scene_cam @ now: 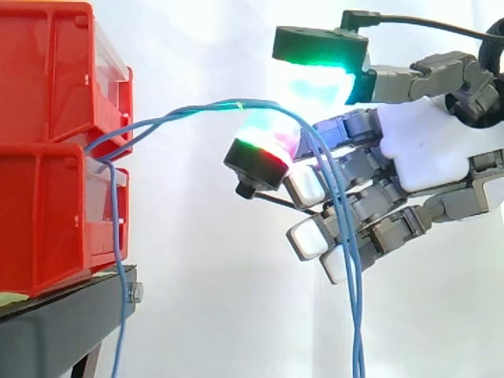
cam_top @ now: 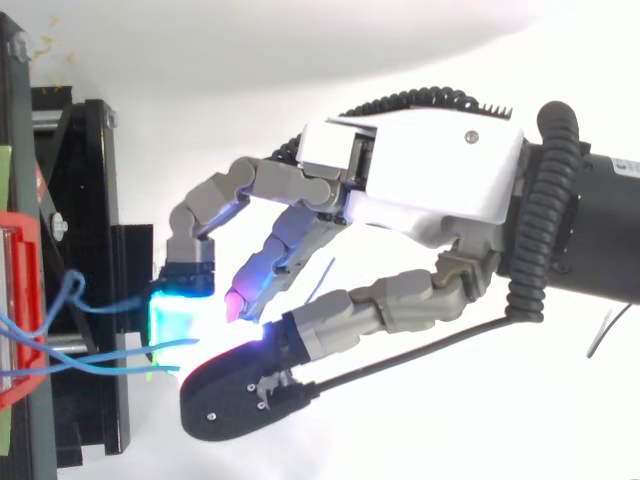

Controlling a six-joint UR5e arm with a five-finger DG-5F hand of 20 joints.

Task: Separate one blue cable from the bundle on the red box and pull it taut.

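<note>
Side view: white curtain [scene_cam: 197, 331] across whole bkgd, bright, washed out, no pattern. Lower left: black stand [scene_cam: 55, 335], dark top edge sloping down to the left, grey face below, leg at bottom. Silver bolt [scene_cam: 135, 294] at stand's right corner. Thin yellow-green strip [scene_cam: 12, 299] on top of stand at far left edge.

Top view: same stand [cam_top: 95, 200] along left side, black frame w/ angled brace & small screws [cam_top: 60, 228]. Elsewhere plain white ground [cam_top: 450, 430], strongly lit; floor or cloth, can't tell. Soft grey shadow band [cam_top: 250, 40] curving across top, darker toward upper left.
</note>
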